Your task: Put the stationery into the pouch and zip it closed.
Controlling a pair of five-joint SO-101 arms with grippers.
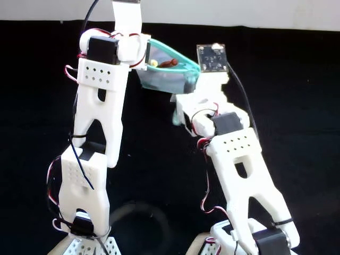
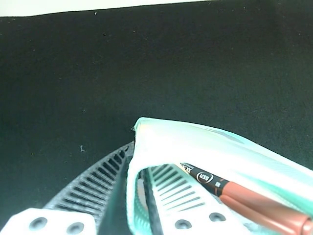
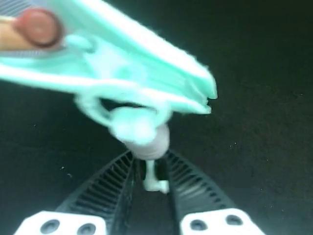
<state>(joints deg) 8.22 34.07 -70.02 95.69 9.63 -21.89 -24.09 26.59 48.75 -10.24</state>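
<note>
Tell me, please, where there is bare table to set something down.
The black table is bare right of the right arm and left of the left arm. Between the arms it is bare too, but the pouch hangs there, held aloft, with cables alongside.

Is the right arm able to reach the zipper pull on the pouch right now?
Probably yes. The right gripper looks pinched onto the zipper pull, with nothing between them. The left gripper holds the pouch up by its edge, which leaves the zipper end free.
</note>
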